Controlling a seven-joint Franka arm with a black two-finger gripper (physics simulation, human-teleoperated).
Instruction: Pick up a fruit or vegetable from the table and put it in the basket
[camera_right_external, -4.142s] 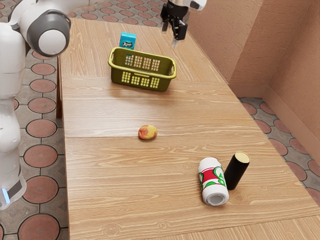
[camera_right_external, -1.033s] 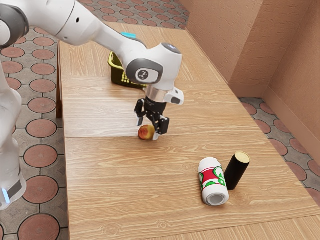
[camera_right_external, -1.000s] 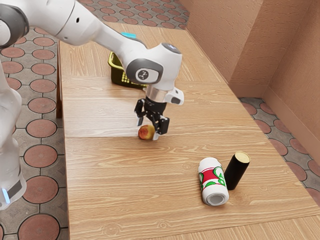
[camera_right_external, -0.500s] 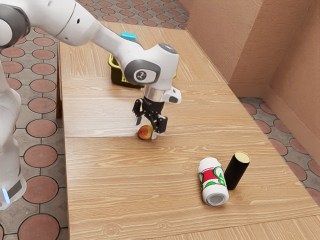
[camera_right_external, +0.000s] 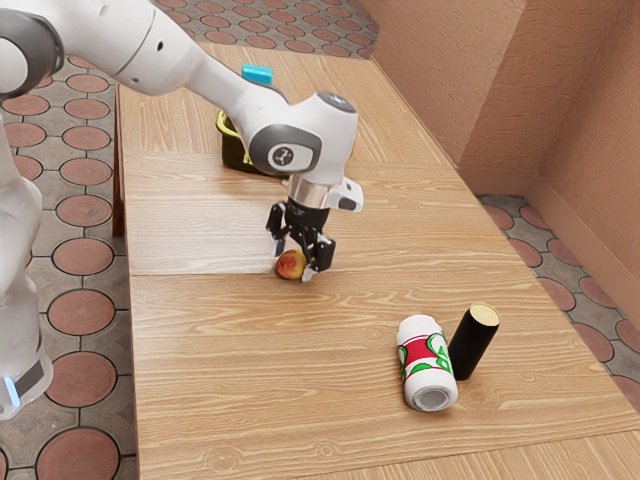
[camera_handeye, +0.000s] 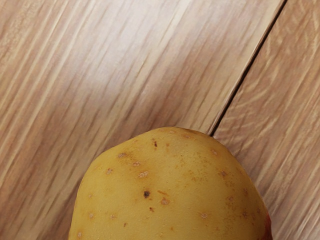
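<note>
My gripper (camera_right_external: 295, 262) is low over the table, its fingers standing open on either side of a red-and-yellow fruit (camera_right_external: 290, 265). The fruit rests on the wooden tabletop (camera_right_external: 220, 370). Seen from my hand, the fruit (camera_handeye: 170, 190) is just beneath, yellow with brown specks and a bit of red at one edge. Behind the arm in the exterior view is the olive-yellow basket (camera_right_external: 235, 154), largely hidden by the arm's wrist section.
A blue package (camera_right_external: 257, 74) is beyond the basket. Toward the exterior view's lower right, a white can with red and green markings (camera_right_external: 425, 362) lies beside an upright black cylinder with a tan top (camera_right_external: 472, 342). A wall borders the table's far right side.
From the far end of the table, my hand has come over to the fruit. In the last half second it has sunk slightly around it. Basket, can and cylinder have not moved.
</note>
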